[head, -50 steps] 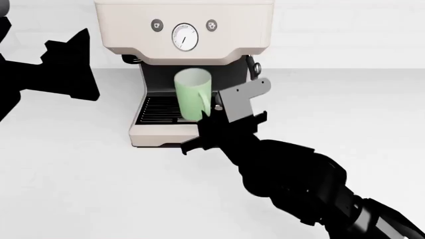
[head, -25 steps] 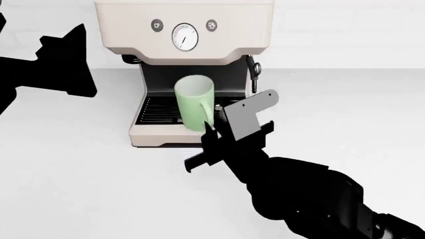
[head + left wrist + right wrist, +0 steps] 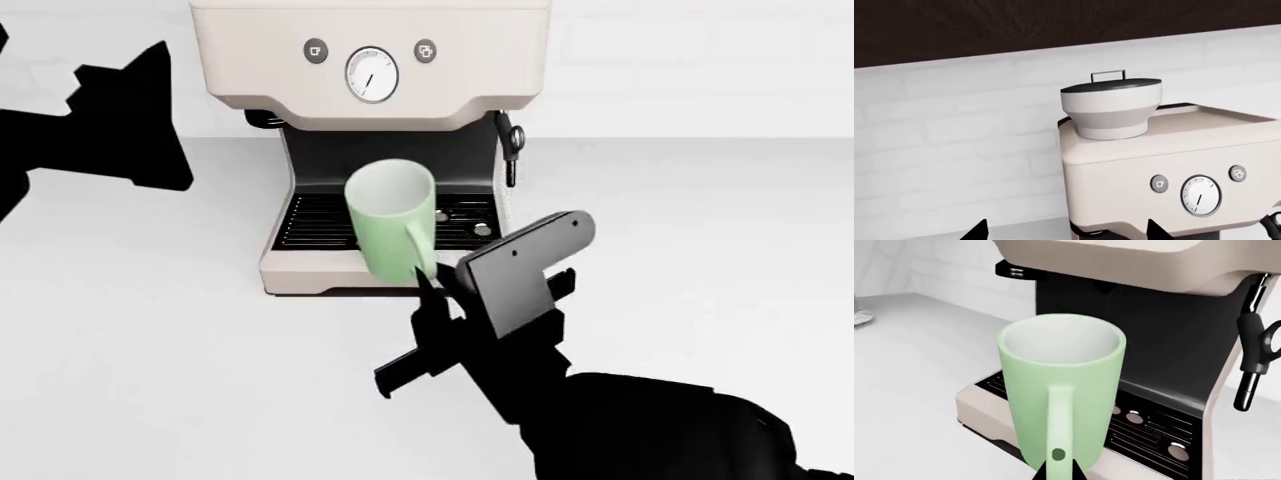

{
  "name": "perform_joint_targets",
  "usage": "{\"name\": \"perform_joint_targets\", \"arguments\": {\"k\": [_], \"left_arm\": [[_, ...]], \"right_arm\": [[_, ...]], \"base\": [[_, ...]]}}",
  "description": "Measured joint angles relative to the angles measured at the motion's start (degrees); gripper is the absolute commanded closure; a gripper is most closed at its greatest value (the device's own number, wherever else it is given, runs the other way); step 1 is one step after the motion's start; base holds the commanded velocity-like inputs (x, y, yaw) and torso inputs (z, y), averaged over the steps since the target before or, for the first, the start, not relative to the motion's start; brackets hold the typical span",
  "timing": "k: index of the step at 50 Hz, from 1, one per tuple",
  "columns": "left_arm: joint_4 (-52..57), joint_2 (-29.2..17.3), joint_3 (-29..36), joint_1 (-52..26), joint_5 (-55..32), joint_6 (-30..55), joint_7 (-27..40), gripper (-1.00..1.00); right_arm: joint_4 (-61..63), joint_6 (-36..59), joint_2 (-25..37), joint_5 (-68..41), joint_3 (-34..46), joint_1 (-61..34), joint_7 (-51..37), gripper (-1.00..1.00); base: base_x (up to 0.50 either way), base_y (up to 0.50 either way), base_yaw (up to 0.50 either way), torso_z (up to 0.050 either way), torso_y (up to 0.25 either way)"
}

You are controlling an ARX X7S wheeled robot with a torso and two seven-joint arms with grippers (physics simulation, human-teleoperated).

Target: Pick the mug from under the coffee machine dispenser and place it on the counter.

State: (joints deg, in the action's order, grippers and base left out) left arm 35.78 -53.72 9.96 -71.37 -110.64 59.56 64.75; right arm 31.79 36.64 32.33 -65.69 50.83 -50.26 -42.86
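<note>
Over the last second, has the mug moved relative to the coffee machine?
Yes. The mug has come out from the dark recess toward the front edge of the drip grate, away from the coffee machine, held at its handle by the right gripper.

My right arm reaches up from the lower right of the head view, its wrist angled toward the middle, and my right gripper (image 3: 424,282) is clamped on the handle of the mug (image 3: 390,222), with the dark fingertips (image 3: 1058,471) pinched together on the handle in the right wrist view. My left arm comes in from the left edge of the head view, raised and well apart from the right one. My left gripper (image 3: 134,120) shows two tips spread wide apart in its wrist view, holding nothing.
</note>
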Motion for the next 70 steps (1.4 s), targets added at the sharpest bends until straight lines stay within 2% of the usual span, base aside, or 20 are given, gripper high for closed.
{"name": "perform_joint_targets", "arguments": {"k": [40,70], "left_arm": [[0.4,-0.27,0.23,-0.65,-0.32,-1.14,0.09,-1.0],[0.14,-0.33,0.84,-1.98,-0.73,-1.62,0.18,-1.0]], "right_arm": [[24.85,0.29,12.73,-13.45,-6.99,-2.79,-20.31,1.0],[27.07,-20.42,32.19,-11.64,-2.92,-4.72,-28.77,1.0]], "base": [[0.0,0.0,0.0,0.0,0.0],[0.0,0.0,0.0,0.0,0.0]]}}
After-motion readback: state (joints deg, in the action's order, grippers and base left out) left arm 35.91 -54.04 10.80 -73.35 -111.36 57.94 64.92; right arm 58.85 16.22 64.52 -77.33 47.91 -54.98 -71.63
